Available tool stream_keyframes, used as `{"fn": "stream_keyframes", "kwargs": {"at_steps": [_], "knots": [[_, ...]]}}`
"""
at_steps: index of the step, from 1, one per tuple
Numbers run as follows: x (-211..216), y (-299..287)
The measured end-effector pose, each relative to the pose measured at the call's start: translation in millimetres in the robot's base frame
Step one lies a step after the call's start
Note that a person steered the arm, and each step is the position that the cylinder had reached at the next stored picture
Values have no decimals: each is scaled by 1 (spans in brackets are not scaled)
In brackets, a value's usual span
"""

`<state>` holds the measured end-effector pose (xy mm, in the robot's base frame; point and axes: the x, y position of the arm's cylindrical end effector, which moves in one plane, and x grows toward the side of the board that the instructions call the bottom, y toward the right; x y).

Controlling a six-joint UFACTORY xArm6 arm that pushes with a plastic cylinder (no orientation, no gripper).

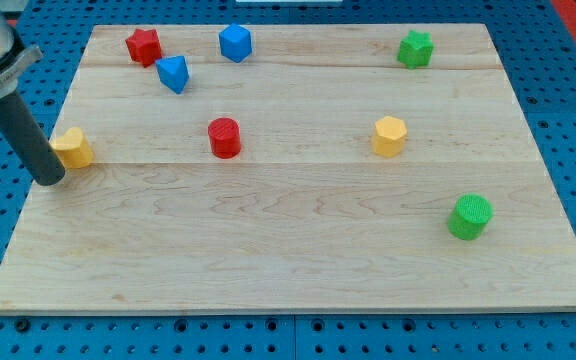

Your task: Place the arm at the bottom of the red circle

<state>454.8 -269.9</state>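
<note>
The red circle (224,137) is a short red cylinder standing on the wooden board (298,240), left of the middle. My tip (49,180) rests at the board's left edge, far to the left of the red circle and slightly lower in the view. The tip is just left of and below a yellow block (73,147), close to touching it.
A red star-like block (143,46), a blue triangular block (173,73) and a blue block (235,43) lie at the top left. A green star-like block (415,48) is at the top right, a yellow hexagonal block (389,136) right of middle, a green cylinder (469,217) at the lower right.
</note>
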Motion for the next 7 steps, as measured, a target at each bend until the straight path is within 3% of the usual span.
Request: {"fn": "stream_keyframes", "kwargs": {"at_steps": [1,3,5,7], "knots": [[-27,2],[-40,20],[-41,20],[-9,76]]}}
